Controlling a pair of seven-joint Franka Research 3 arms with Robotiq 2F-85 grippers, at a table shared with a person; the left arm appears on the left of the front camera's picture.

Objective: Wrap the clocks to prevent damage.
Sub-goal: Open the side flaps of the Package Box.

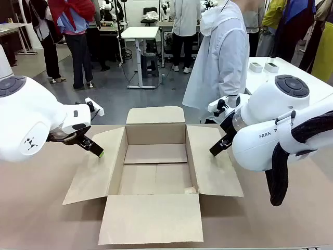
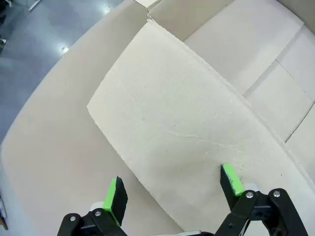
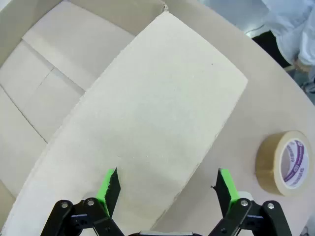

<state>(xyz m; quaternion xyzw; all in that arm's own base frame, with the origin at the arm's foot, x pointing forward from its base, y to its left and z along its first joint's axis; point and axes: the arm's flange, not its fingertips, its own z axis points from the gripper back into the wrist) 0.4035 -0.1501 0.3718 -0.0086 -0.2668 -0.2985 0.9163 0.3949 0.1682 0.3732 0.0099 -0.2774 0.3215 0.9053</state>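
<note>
Left hand (image 2: 172,189) and right hand (image 3: 167,189) both spread wide, gripping nothing — each over a side flap of the open cardboard box (image 1: 155,134), tape roll (image 3: 285,162) on the worktop (image 1: 31,208).

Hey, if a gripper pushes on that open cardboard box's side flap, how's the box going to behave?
The box looks empty, so it is probably light and may slide on the table rather than resist. The left side flap lies splayed outward from its fold, so it would likely hinge and flex, not stay stiff.
</note>
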